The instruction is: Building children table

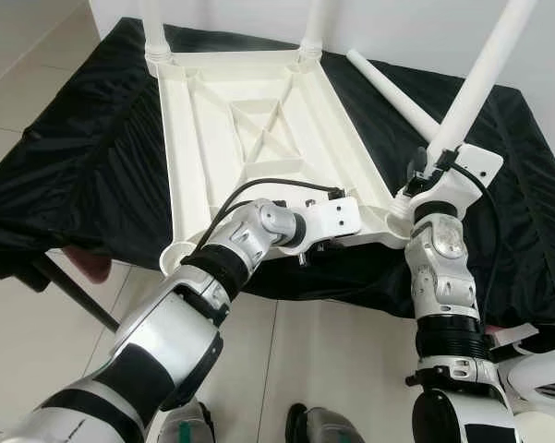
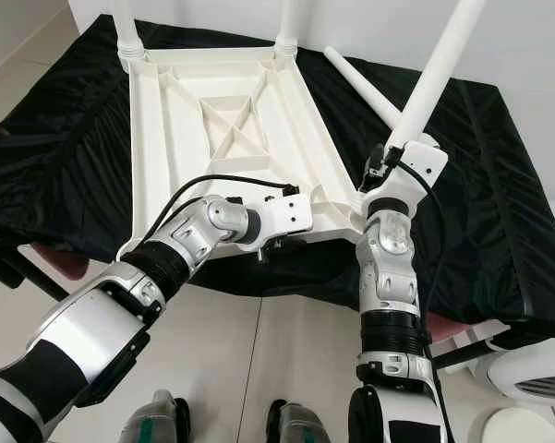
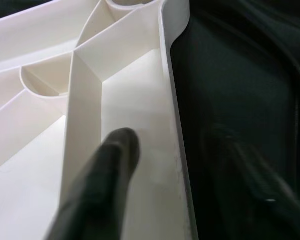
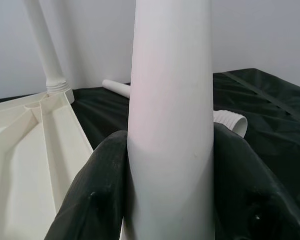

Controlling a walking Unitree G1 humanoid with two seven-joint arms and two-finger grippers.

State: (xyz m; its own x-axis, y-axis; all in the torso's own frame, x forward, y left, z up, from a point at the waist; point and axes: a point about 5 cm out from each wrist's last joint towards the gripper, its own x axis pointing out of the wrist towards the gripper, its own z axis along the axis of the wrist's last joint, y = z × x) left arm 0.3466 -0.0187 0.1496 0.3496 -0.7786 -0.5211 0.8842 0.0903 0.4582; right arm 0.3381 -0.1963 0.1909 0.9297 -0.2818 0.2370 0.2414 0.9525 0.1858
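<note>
Pale floor tiles (image 1: 37,65) meet a white wall (image 1: 416,28); a black cloth (image 1: 83,157) drapes, seemingly, a low stand.

Light: we see bright, even daylight, soft shadows under the table top (image 1: 259,138) | Glare: white plastic near blown out against the black cloth (image 1: 83,157) | Focus: head views sharp, mild edge bending | Left wrist: finger (image 3: 105,180) blurred, dark side murky | Right wrist: table leg (image 4: 172,110) soft, close.

Two silver jointed arms with black bands, white wrist housings, black cable looping over the left wrist (image 1: 337,220), another along the right wrist (image 1: 457,180), black rubbery claw fingers (image 4: 97,200)
</note>
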